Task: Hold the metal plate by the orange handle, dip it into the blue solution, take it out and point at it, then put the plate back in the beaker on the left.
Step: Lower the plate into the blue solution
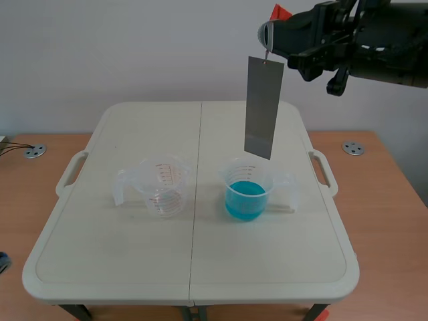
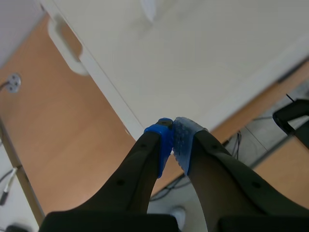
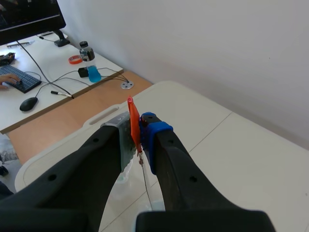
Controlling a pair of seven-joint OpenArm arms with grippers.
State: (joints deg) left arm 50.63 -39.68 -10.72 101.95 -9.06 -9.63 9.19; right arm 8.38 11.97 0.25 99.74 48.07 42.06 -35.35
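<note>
My right tool [image 3: 138, 129] clamps the orange handle [image 3: 131, 115], grey metal plate [image 1: 263, 107] dangling over the blue-solution beaker [image 1: 246, 192]. Swinging could tip it.

Cream folding table [image 1: 120, 267] with a centre seam and side handles, well below the raised right gripper [image 1: 267, 41], beaker of blue solution [image 1: 246, 194] nearly under it, that beaker's clear handle sticking out on its right side, empty clear beaker [image 1: 160, 187] farther off toward the left arm.

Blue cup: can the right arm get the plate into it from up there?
Probably yes: the metal plate hangs from the right gripper just above the open blue beaker, with nothing between.
</note>
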